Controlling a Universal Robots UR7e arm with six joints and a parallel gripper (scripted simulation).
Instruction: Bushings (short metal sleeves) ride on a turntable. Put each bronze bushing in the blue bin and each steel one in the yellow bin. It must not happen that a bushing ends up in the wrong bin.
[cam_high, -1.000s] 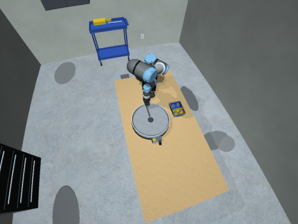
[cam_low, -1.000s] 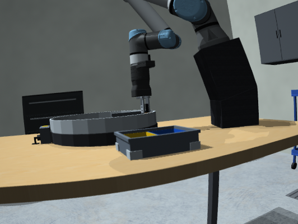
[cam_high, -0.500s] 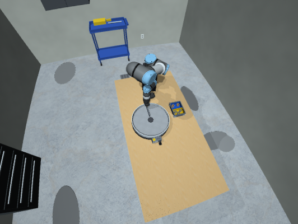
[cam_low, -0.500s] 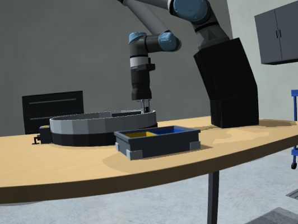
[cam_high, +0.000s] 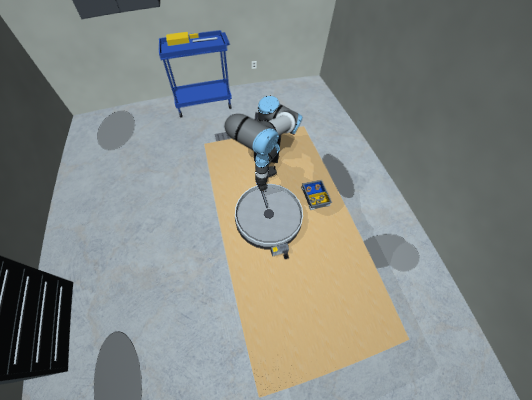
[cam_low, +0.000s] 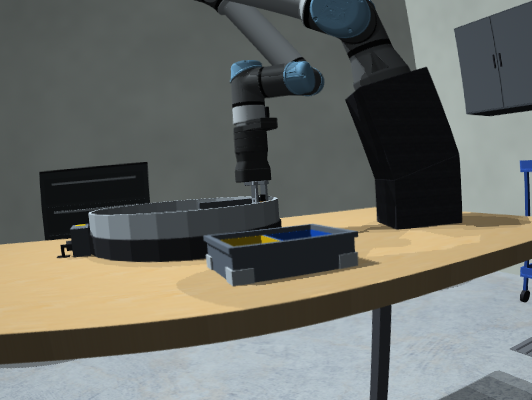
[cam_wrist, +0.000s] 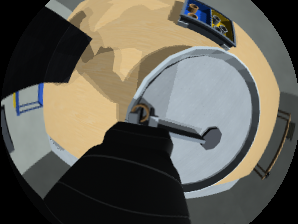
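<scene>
The round grey turntable (cam_high: 250, 225) (cam_low: 150, 230) (cam_wrist: 215, 85) has a raised rim. My gripper (cam_high: 263, 189) (cam_low: 259, 199) (cam_wrist: 146, 112) points down just inside its rim, on the robot-base side, fingers partly open. A bronze bushing (cam_wrist: 147, 110) shows at the fingertips in the wrist view, partly hidden by them; no grip on it is visible. The blue bin (cam_high: 313, 192) (cam_low: 310, 234) (cam_wrist: 202, 16) holds two bronze bushings. The yellow bin (cam_high: 325, 195) (cam_low: 250, 241) (cam_wrist: 228, 23) beside it holds steel bushings, hard to count.
A thin straight bar (cam_high: 265, 199) (cam_wrist: 180, 129) runs from the turntable's hub (cam_high: 269, 214) (cam_wrist: 212, 138) to near the fingers. Both bins share one dark tray (cam_low: 295, 257) beside the turntable. A small grey box with a yellow top (cam_high: 280, 250) (cam_low: 81, 241) sits against the turntable's far side from the robot base.
</scene>
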